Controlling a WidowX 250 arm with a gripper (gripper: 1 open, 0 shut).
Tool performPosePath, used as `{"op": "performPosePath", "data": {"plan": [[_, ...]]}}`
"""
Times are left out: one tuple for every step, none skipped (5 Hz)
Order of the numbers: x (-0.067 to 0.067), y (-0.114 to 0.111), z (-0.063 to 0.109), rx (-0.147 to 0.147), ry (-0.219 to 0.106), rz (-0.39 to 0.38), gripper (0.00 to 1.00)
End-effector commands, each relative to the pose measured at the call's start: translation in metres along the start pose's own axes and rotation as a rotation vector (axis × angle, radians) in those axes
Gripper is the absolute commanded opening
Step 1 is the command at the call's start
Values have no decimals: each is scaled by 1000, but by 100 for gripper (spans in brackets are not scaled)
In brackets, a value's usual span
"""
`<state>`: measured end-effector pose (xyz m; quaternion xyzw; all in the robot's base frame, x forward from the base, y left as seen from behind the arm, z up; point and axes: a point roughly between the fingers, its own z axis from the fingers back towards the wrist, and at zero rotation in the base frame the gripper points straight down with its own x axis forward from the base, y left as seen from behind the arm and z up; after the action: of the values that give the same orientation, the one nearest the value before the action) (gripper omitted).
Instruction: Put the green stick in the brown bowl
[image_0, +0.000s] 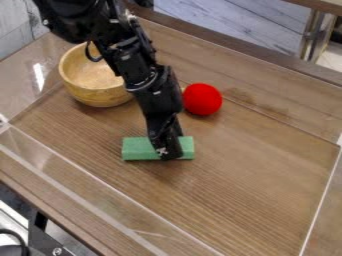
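The green stick (142, 149) lies flat on the wooden table, in front of the red ball. My gripper (166, 150) points down onto the stick's middle-right part, its black fingers straddling or pressing the block. The fingertips merge with the arm's dark shape, so how wide the jaws stand does not show. The brown bowl (83, 78) sits at the back left, holding nothing, a short way behind and left of the stick.
A red ball (202, 98) rests just behind and right of the gripper. Clear acrylic walls (80, 180) fence the table's front and left edges. Bare wood lies to the front and right.
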<state>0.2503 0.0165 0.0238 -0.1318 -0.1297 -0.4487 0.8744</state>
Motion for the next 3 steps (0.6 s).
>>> {"op": "performPosePath", "data": {"plan": [[-4,4,13,-4,-26,-6,0],[-14,3,20,-35,-35,5,0],[-18,3,20,-52,-38,35,0]]}}
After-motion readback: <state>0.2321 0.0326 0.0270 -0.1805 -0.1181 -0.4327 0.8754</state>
